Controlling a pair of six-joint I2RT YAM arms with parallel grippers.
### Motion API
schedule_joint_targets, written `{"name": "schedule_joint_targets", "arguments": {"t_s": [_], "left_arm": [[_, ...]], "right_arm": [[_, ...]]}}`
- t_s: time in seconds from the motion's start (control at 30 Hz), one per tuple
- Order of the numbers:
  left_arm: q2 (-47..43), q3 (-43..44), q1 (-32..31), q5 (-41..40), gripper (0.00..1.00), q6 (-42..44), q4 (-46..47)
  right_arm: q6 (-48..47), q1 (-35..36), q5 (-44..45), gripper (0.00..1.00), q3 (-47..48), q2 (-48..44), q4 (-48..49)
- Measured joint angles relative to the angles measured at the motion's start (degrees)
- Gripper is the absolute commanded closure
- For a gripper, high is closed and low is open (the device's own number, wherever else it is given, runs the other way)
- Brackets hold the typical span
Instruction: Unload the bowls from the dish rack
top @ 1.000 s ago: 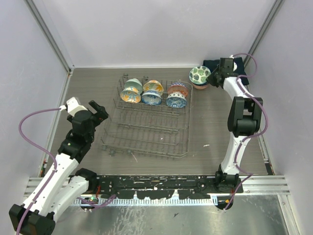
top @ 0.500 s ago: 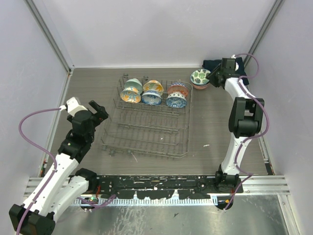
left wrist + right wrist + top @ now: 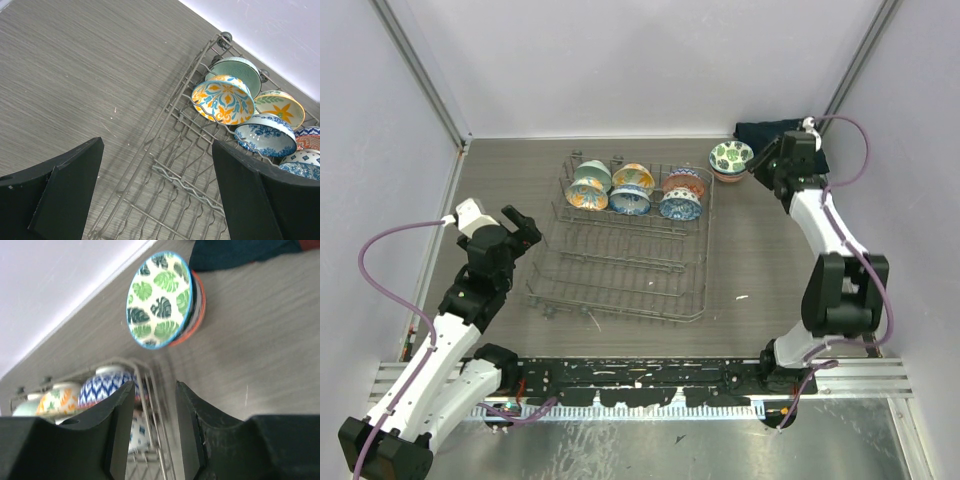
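Note:
The grey wire dish rack (image 3: 620, 262) stands mid-table. Several patterned bowls (image 3: 632, 188) stand on edge in its back row. A green-leaf bowl (image 3: 730, 155) sits stacked on an orange bowl right of the rack. My right gripper (image 3: 763, 166) is open and empty, a little to the right of that stack. In the right wrist view, the leaf bowl (image 3: 159, 300) lies beyond the gripper (image 3: 154, 390), with the rack corner (image 3: 145, 385) between. My left gripper (image 3: 520, 225) is open and empty left of the rack. The left wrist view shows it (image 3: 155, 150) above the rack wires (image 3: 190, 185).
A dark folded cloth (image 3: 760, 132) lies at the back right corner, to the right of the stacked bowls, and shows in the right wrist view (image 3: 240, 252). Walls close in the table on three sides. The rack's front rows hold no bowls.
My right gripper has let go of the green-leaf bowl, which settled onto the orange bowl, and has drawn back to the right. The left arm has not moved.

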Motion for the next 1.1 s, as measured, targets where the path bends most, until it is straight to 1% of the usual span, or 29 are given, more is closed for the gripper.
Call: {"name": "schedule_joint_targets", "arguments": {"t_s": [0.07, 0.13, 0.23, 0.33, 0.4, 0.5, 0.7, 0.9, 1.1], "left_arm": [[0.0, 0.0, 0.0, 0.0, 0.02, 0.02, 0.02], [0.0, 0.0, 0.0, -0.02, 0.02, 0.02, 0.0], [0.0, 0.0, 0.0, -0.02, 0.02, 0.02, 0.02], [0.11, 0.0, 0.0, -0.02, 0.02, 0.02, 0.0], [0.15, 0.0, 0.0, -0.02, 0.02, 0.04, 0.02], [0.15, 0.0, 0.0, -0.22, 0.02, 0.15, 0.02], [0.35, 0.0, 0.0, -0.39, 0.02, 0.2, 0.02], [0.85, 0.0, 0.0, -0.42, 0.02, 0.2, 0.04], [0.96, 0.0, 0.0, -0.55, 0.02, 0.22, 0.04]], "right_arm": [[-1.25, 1.51, 1.7, 0.5, -5.29, -5.68, 0.66], [-2.62, 3.98, 3.56, 0.49, -10.71, -11.17, 0.7], [-4.79, 9.94, 6.86, 0.46, -19.52, -19.52, 0.11], [-5.77, 15.82, 9.9, 0.43, -24.55, -23.98, -1.73], [-6.08, 20.09, 12.87, 0.42, -26.58, -25.73, -3.23], [-6.12, 24.2, 16.92, 0.42, -27.23, -26.75, -5.62], [-5.79, 28.96, 24.17, 0.42, -28.0, -28.76, -9.11], [-4.48, 33.14, 27.76, 0.42, -32.59, -29.94, -11.91], [-2.67, 37.44, 28.06, 0.43, -37.07, -34.18, -14.71]]}}
